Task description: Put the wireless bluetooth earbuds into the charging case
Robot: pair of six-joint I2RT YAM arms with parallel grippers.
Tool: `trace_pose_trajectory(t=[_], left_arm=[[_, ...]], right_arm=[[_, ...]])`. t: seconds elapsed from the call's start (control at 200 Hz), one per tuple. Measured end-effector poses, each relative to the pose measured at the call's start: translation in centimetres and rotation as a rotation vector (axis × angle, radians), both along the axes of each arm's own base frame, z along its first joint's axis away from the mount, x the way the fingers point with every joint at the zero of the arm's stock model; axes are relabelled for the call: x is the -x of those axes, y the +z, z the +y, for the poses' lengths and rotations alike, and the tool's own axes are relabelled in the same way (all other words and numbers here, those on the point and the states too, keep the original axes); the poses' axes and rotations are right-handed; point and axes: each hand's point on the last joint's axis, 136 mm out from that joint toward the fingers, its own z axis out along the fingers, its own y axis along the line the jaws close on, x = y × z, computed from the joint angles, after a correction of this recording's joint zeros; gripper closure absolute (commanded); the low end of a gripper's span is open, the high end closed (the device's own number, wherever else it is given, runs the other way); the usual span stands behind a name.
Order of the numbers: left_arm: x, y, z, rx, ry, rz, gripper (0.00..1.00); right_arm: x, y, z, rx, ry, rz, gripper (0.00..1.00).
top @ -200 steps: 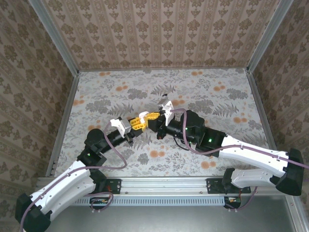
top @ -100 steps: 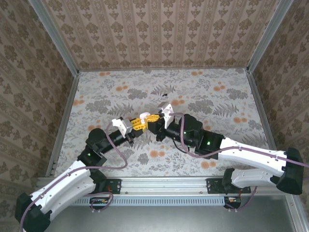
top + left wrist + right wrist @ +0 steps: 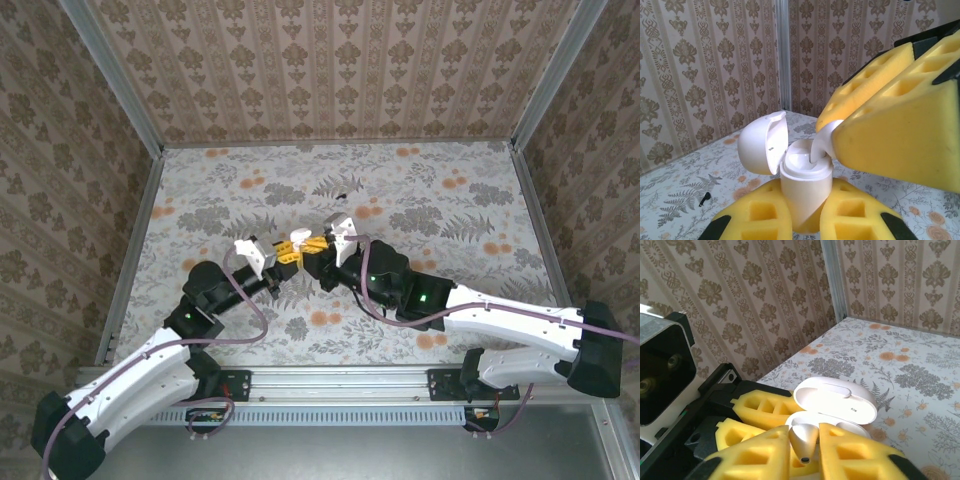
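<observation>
A white earbud (image 3: 802, 440) has its stem between the yellow foam fingers of the right pincer (image 3: 803, 439), which is opening. Seen from the left wrist, the earbud (image 3: 822, 145) slants down with its lower end at the open mouth of the charging case (image 3: 805, 185). The case stands upright, its lid (image 3: 760, 147) swung back to the left. The left pincer (image 3: 805, 202) is clamped around the case's body, one finger on each side. From above, the two pincers meet tip to tip, left (image 3: 288, 250) and right (image 3: 318, 243), over the middle of the floral worktop (image 3: 450, 200). A small dark speck (image 3: 343, 196) lies just beyond them, towards the back wall (image 3: 340, 70). Bare worktop lies on every side, and the walls and metal edge rails are well apart from the case.
</observation>
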Motion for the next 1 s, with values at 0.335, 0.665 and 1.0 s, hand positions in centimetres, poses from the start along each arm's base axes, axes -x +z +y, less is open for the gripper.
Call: trace_pose_trajectory(t=[0.335, 0.665, 1.0], left_arm=[[-0.3, 1.4, 0.2, 0.031, 0.021, -0.011, 1.0], [-0.4, 1.2, -0.2, 0.022, 0.006, 0.008, 1.0], [-0.1, 1.4, -1.1, 0.01, -0.048, 0.031, 1.0]], right_arm=[[0.3, 2.2, -0.4, 0.005, -0.013, 0.087, 0.47], [-0.9, 7.1, -4.0, -0.089, -0.033, 0.163, 0.67], [-0.9, 2.1, -0.3, 0.004, 0.114, 0.353, 0.76]])
